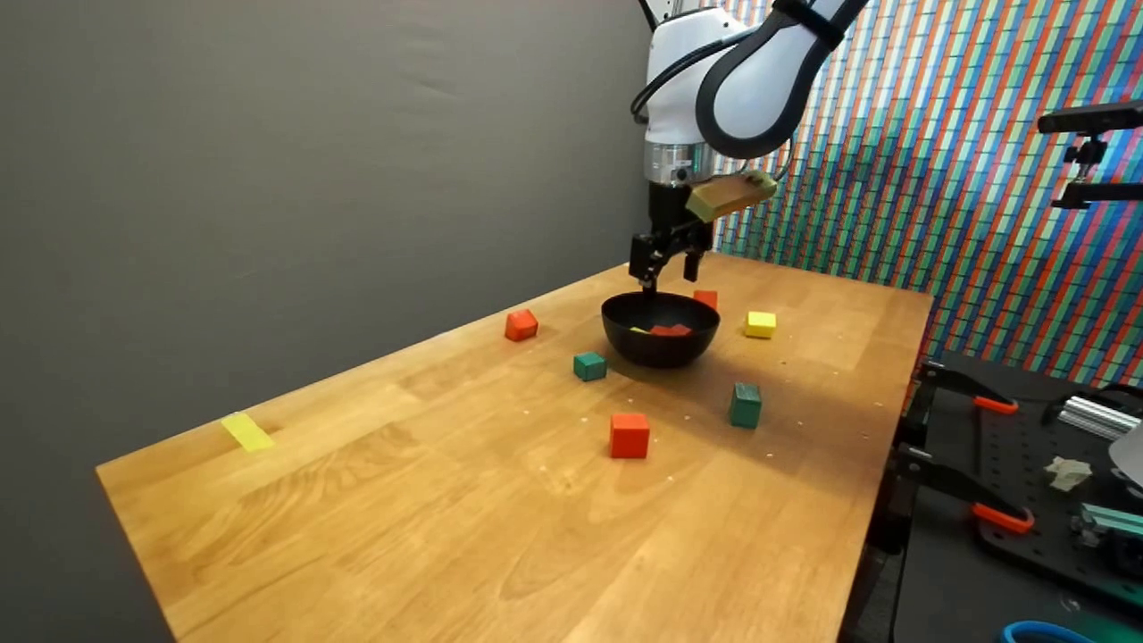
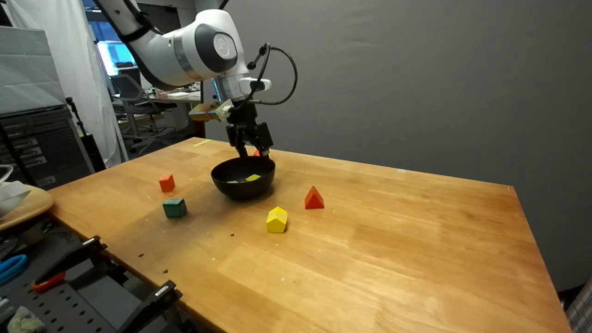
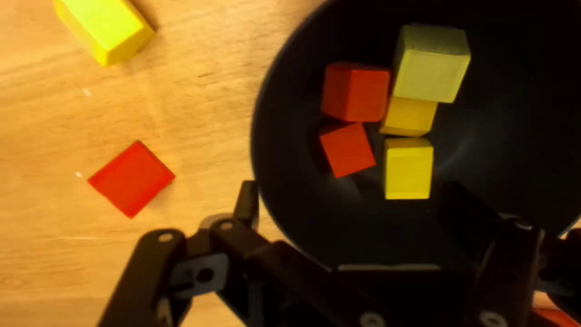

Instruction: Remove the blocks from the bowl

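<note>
In an exterior view the bowl (image 1: pixel 661 353) sits upright on the wooden table (image 1: pixel 402 536), with some red and yellow showing inside. The gripper (image 1: pixel 671 282) points down at the bowl's far rim. A green block (image 1: pixel 589 366) sits just beside the bowl, front left, and a second green block (image 1: pixel 746 405) near it, front right. A front red block (image 1: pixel 629 436) lies before the bowl, a far red block (image 1: pixel 521 325) to its left.

In an exterior view a five-sided yellow block (image 2: pixel 277 219) stands in front of the bowl, a triangular red block (image 2: pixel 314 198) to its right.

In the wrist view the gripper's jaws stand wide, one of the fingers (image 3: pixel 247 200) just outside the bowl's rim, the other over its inside; whether either touches the bowl I cannot tell. Five blocks lie inside the bowl: left of its middle a larger red block (image 3: pixel 356 93) and a smaller red block (image 3: pixel 348 150); around its middle a pale yellow block (image 3: pixel 431 75), an orange-yellow block (image 3: pixel 411 116) partly hidden by it, and a bright yellow block (image 3: pixel 408 172).
</note>
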Tool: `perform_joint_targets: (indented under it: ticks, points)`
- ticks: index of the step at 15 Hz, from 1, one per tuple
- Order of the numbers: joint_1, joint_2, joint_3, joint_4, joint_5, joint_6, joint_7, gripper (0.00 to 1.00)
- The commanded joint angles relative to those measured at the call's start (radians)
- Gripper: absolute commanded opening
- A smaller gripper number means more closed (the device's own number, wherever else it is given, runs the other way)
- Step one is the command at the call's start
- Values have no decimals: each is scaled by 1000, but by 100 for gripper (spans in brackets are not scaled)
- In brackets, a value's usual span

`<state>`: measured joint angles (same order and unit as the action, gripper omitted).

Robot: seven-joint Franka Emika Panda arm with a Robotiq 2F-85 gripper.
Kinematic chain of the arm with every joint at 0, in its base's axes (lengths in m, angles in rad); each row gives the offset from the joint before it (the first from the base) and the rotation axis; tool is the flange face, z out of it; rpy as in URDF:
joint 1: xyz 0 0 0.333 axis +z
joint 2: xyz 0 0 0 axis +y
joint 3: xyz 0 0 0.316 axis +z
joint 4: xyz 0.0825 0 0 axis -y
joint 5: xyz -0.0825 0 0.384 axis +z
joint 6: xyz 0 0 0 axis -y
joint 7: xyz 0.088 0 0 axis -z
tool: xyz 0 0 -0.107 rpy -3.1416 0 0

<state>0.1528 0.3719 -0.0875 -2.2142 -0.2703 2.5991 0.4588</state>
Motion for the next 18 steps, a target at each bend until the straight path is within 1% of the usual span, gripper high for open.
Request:
perform_joint_targets:
  ticks: [1, 2, 3, 4, 5, 6, 7, 9, 10, 11, 12, 13, 16, 18]
  points:
    - [32, 122, 19, 152, 24, -39, -35, 100]
    - [37, 144, 22, 181, 31, -50, -48, 100]
    - [40, 166, 22, 206, 34, -63, -60, 95]
    - [37, 184, 25, 226, 41, -83, -78, 79]
    - [35, 200, 25, 245, 46, -100, -93, 74]
    - [25, 210, 30, 256, 55, -120, -119, 73]
    - [6, 216, 44, 262, 77, -134, -154, 66]
    - [-19, 232, 58, 277, 117, -158, -206, 58]
    - [-27, 239, 60, 284, 131, -169, -225, 51]
    - [-37, 246, 66, 288, 148, -177, -245, 38]
    - [-45, 249, 70, 290, 160, -183, -261, 32]
    - [-50, 253, 73, 292, 171, -186, -272, 23]
    - [-71, 251, 90, 295, 212, -200, -304, 29]
    - [-74, 236, 90, 289, 228, -204, -306, 28]
